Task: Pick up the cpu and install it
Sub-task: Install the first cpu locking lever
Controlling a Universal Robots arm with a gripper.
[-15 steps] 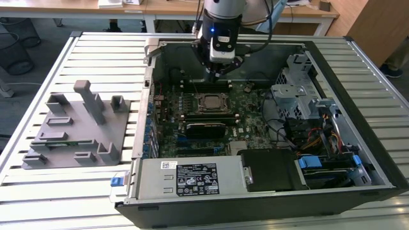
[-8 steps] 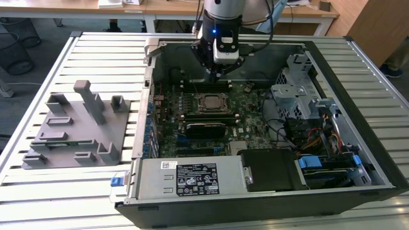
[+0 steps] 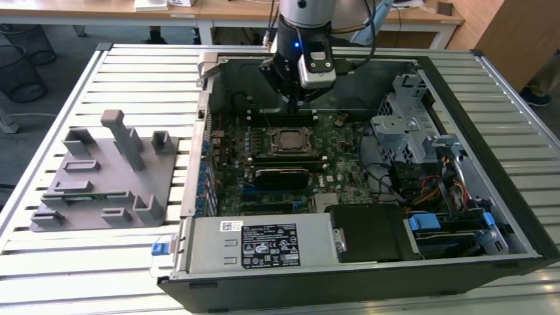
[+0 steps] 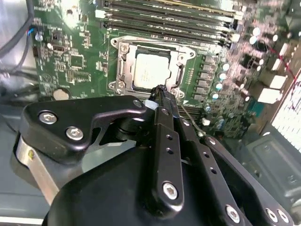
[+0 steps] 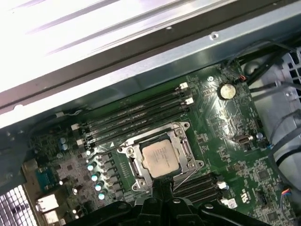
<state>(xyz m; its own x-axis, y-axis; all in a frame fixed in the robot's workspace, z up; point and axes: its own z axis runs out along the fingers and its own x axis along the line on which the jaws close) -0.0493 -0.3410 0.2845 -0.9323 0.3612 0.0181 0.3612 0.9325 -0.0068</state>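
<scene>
While the open computer case (image 3: 490, 85) lies on its side on a slatted metal table (image 3: 140, 65) in the exterior view, its black and silver walls enclose a green motherboard (image 3: 337, 147), a drive cage (image 3: 407, 125) toward the exterior view's right and a labelled power supply box (image 3: 258, 244) along the near edge. The cpu (image 3: 288, 139) sits flat in the metal-framed socket (image 3: 288, 152) on that board, its square silver-grey lid facing up, and the gripper (image 3: 296, 98) hangs just above and behind it, apart from it. A grey plastic fixture (image 3: 105, 177) with upright blocks stands on the table at the exterior view's left, well apart from the case. In the second wrist view, the gripper (image 4: 159, 90) shows its black, bolted finger links drawn together to a narrow tip with nothing between them; the cpu (image 4: 151, 71) lies just beyond that tip, seated within the socket's shiny frame (image 4: 117, 70), with long memory slots (image 4: 169, 16) running beside it. In the first wrist view, the cpu (image 5: 161, 158) rests in the same frame (image 5: 186, 150), pale and smooth amid the board's fine green texture, between two banks of dark slots (image 5: 136, 115), and the gripper's black tip (image 5: 161, 184) comes close to the socket's edge without touching the chip.
</scene>
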